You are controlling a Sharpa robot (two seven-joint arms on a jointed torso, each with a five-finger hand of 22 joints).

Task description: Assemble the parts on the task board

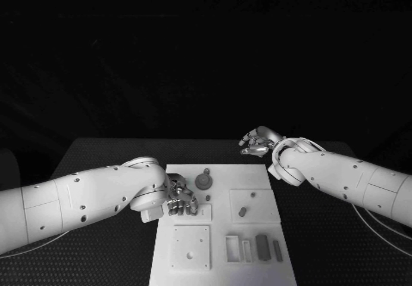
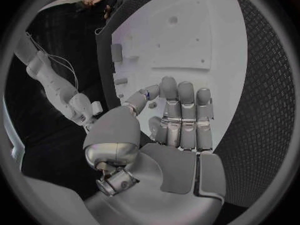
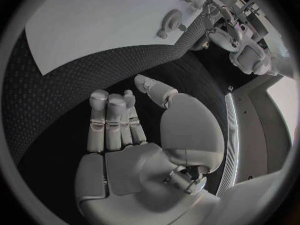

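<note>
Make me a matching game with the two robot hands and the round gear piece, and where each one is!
Things:
1. left hand
2. right hand
3. round gear part
4. task board

Places:
A. lying on the board's far half
B. over the board's left edge
C. beyond the board's far right corner, above the black table
D. in the middle of the table

Pairs: 1-B, 2-C, 3-A, 4-D

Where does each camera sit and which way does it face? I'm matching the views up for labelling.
Head view: on the robot's head, looking down at the board; both arms show, left hand over the board, right hand past its far edge.
Left wrist view: behind the left hand, facing the board; the right arm shows too.
Right wrist view: behind the right hand, facing table and board.
All share the board; the round part shows again in the right wrist view.
</note>
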